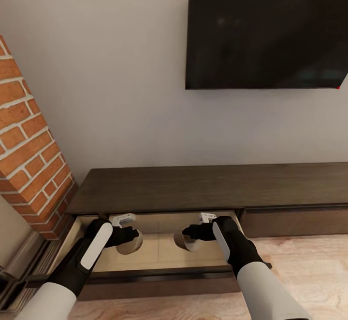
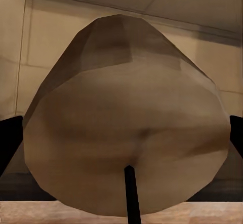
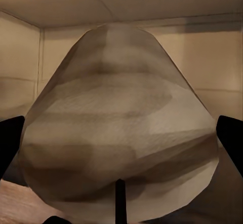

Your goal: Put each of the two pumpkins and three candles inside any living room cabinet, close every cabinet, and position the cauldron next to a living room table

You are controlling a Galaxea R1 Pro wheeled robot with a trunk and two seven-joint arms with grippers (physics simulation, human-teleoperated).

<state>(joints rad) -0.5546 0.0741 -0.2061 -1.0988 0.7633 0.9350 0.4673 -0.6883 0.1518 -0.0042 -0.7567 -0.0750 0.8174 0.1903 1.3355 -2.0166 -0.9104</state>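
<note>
1. Two candles, left (image 1: 130,243) and right (image 1: 186,240), sit over the pale floor of the open drawer (image 1: 159,252) in the cabinet (image 1: 193,187).
2. Left gripper (image 1: 131,237) is clamped on the left candle (image 2: 126,127); dark fingers (image 2: 9,140) flank it.
3. Right gripper (image 1: 188,235) is clamped on the right candle (image 3: 119,127).
4. TV (image 1: 266,30) on the wall above; brick column (image 1: 29,151) at left.

Black wall-mounted television (image 1: 266,30) on a pale grey wall (image 1: 106,69), red brick column (image 1: 31,151) lower left of the television, light wooden floor (image 1: 299,262) below it.
</note>
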